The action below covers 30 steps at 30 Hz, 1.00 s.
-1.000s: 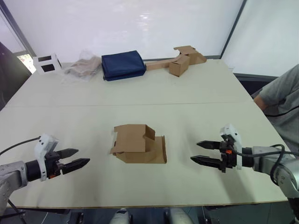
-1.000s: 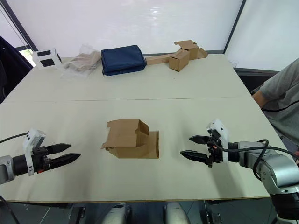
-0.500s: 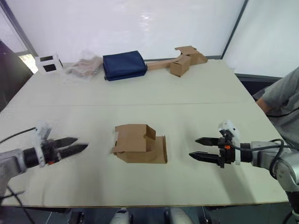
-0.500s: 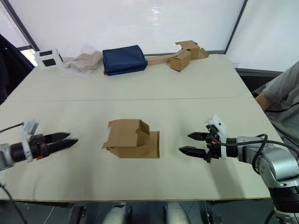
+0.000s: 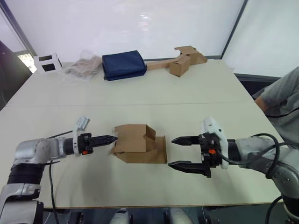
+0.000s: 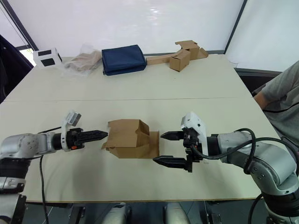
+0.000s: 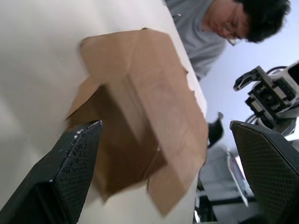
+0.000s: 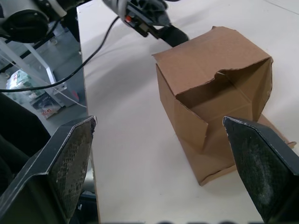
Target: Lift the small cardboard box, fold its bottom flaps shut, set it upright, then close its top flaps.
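The small cardboard box is seen lying on its side near the front middle of the pale table, between the two grippers. One open end faces the right gripper; in the right wrist view the hollow interior and a notched wall edge are visible. A flap at that end is spread flat on the table surface. At the opposite end, short flaps are splayed outward toward the left gripper.

The left gripper is held level just above the table, its tip at the box's left edge; contact cannot be confirmed. In the left wrist view its two fingers are seen parted, with the box framed between them.

The right gripper is positioned just beside the box's open right end, not touching it. Its fingers are spread wide, one above the other, with nothing held between them.

Along the far edge of the table are noted: a white box with black squares, a crumpled clear plastic bag, a folded navy cloth, and a brown box joined to flat cardboard strips. These are well apart from the work area.

A person in a grey shirt is seated at the right side of the table.
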Motion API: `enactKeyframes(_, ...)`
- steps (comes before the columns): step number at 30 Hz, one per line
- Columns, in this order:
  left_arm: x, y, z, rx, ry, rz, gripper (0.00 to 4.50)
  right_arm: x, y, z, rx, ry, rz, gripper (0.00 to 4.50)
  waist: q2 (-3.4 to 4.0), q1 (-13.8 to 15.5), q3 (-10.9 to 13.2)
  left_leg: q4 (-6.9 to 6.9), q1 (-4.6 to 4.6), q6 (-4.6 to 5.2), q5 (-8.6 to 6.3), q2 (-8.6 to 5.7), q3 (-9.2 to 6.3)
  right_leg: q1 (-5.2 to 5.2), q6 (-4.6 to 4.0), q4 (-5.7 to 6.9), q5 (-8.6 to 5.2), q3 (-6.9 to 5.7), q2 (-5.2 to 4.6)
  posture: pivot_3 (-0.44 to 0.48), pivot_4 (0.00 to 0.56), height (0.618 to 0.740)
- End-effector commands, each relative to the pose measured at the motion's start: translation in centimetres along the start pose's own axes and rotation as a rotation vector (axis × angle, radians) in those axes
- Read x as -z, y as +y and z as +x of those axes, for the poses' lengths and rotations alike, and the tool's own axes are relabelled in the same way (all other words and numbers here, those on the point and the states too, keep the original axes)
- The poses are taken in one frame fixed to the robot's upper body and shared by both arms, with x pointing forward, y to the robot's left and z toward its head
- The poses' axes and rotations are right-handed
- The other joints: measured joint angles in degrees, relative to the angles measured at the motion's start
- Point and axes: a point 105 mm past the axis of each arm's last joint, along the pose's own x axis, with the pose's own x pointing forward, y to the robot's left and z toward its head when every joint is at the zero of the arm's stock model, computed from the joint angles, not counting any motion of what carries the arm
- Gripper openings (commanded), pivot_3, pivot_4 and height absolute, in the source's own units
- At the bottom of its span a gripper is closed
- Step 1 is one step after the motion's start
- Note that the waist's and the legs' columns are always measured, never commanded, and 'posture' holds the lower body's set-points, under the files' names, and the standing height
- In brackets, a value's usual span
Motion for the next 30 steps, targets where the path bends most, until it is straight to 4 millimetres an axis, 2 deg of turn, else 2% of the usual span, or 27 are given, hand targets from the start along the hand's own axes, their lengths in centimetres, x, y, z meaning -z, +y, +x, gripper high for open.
enactKeyframes(1,-0.6,0.3,1.3,0.039,0.025,0.002,4.50,-0.1,1.4,0.1,-0.012,0.004,-0.026,4.45,0.00,0.1,0.0,0.00,0.01,0.00,0.00,0.01,-0.01,0.01,0.00,0.03,0.00,0.00,0.01,0.000,0.150,0.740)
enactKeyframes(5,-1.3,-0.1,3.8,0.101,0.071,0.006,4.50,0.2,1.8,0.0,0.025,0.010,-0.019,4.45,-0.01,0.3,0.0,0.03,-0.01,0.00,0.00,0.00,-0.02,0.01,0.00,0.03,0.00,-0.01,0.02,0.000,0.150,0.740)
enactKeyframes(15,-2.3,0.2,5.0,0.144,0.073,-0.016,4.50,0.1,1.6,-0.3,0.095,0.001,-0.008,4.45,-0.03,0.0,0.0,0.04,-0.05,0.01,0.00,-0.01,-0.03,-0.03,0.00,0.04,0.00,0.00,0.04,0.000,0.150,0.740)
enactKeyframes(18,-2.3,0.2,5.2,0.153,0.073,-0.020,3.73,0.1,1.5,-0.3,0.097,-0.003,-0.003,4.50,-0.03,0.0,0.0,0.05,-0.05,0.01,0.00,-0.01,-0.03,-0.02,0.00,0.03,0.00,-0.01,0.03,0.000,0.150,0.740)
enactKeyframes(26,-2.3,-0.3,5.6,0.186,0.073,-0.022,0.50,0.1,1.1,-0.3,0.103,-0.008,0.011,4.50,-0.03,0.0,0.0,0.06,-0.06,0.00,0.00,-0.01,-0.03,-0.02,0.00,0.04,0.00,-0.01,0.03,0.000,0.150,0.740)
enactKeyframes(28,-2.3,-0.4,5.6,0.189,0.072,-0.020,0.13,0.2,1.0,-0.4,0.109,-0.010,0.016,4.50,-0.03,0.0,0.0,0.05,-0.06,0.00,0.00,-0.01,-0.04,-0.02,0.00,0.04,0.00,-0.01,0.03,0.000,0.150,0.740)
enactKeyframes(30,-2.5,-0.5,5.6,0.188,0.061,-0.015,0.13,0.3,0.8,-0.5,0.117,-0.009,0.019,4.50,-0.03,0.0,0.0,0.05,-0.06,0.00,0.00,-0.01,-0.04,-0.02,0.00,0.04,0.00,-0.01,0.03,0.000,0.150,0.740)
